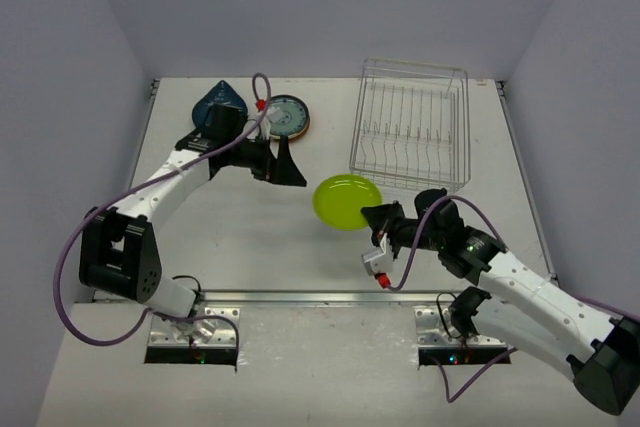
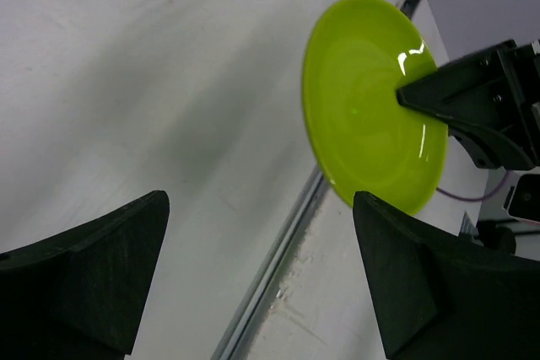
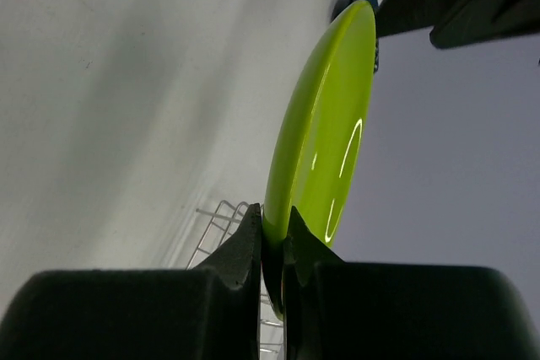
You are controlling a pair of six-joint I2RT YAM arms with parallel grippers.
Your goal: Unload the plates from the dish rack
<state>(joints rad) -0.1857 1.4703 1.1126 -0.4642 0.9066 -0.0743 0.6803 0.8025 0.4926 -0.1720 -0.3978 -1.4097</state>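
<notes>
My right gripper (image 1: 372, 217) is shut on the near rim of a lime green plate (image 1: 345, 201) and holds it above the table, in front of the dish rack (image 1: 410, 178). In the right wrist view the two fingers pinch the plate's edge (image 3: 325, 141). The silver wire rack shows no plates in it. My left gripper (image 1: 292, 164) is open and empty, left of the green plate, which also shows in the left wrist view (image 2: 371, 124). A dark blue teardrop plate (image 1: 220, 102) and a stack of round plates (image 1: 288, 117) lie at the far left.
White walls close in the table on three sides. A metal rail (image 1: 320, 297) runs along the near edge by the arm bases. The rack's wires (image 3: 218, 225) show behind the right fingers.
</notes>
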